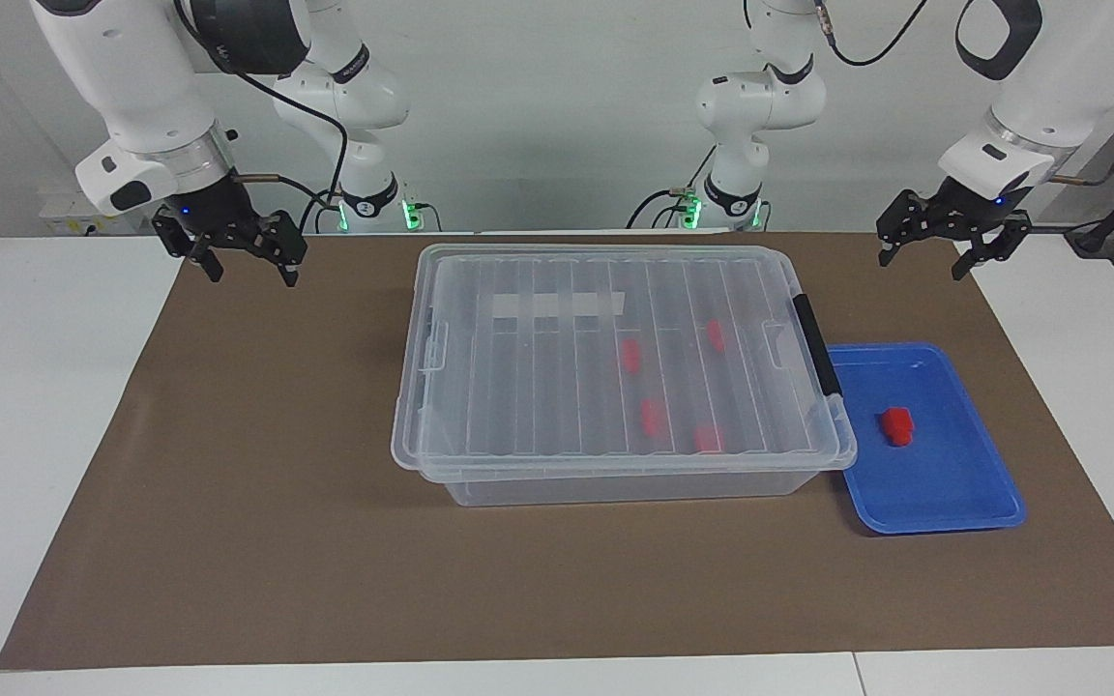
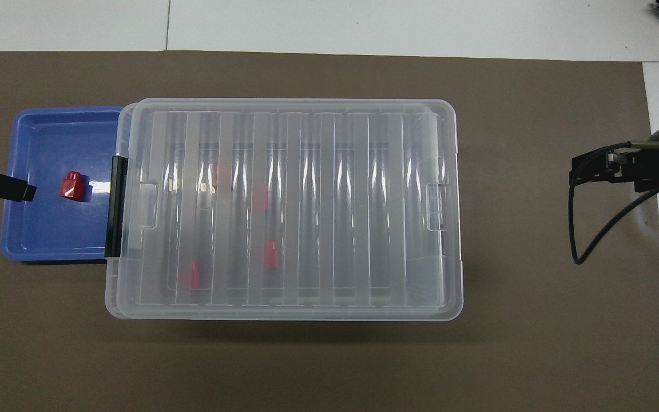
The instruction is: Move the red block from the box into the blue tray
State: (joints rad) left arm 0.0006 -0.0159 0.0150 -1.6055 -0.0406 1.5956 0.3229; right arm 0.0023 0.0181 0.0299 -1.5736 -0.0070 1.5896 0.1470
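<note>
The box [image 1: 615, 358] stands mid-mat with its ribbed clear lid shut; it also shows in the overhead view [image 2: 284, 206]. Several red blocks lie inside it, one being [image 1: 654, 417] [image 2: 270, 254]. The blue tray [image 1: 953, 474] [image 2: 43, 229] sits against the box's black-handle end. One red block [image 1: 897, 425] [image 2: 72, 186] lies in the tray. My left gripper [image 1: 923, 263] hangs open and empty over the mat's edge at the left arm's end. My right gripper [image 1: 250, 273] hangs open and empty over the mat's edge at the right arm's end.
A brown mat [image 1: 277, 483] covers the white table [image 1: 35, 435]. The box's black handle [image 1: 816, 343] lies next to the tray's rim. A black cable [image 2: 592, 229] loops from the right wrist.
</note>
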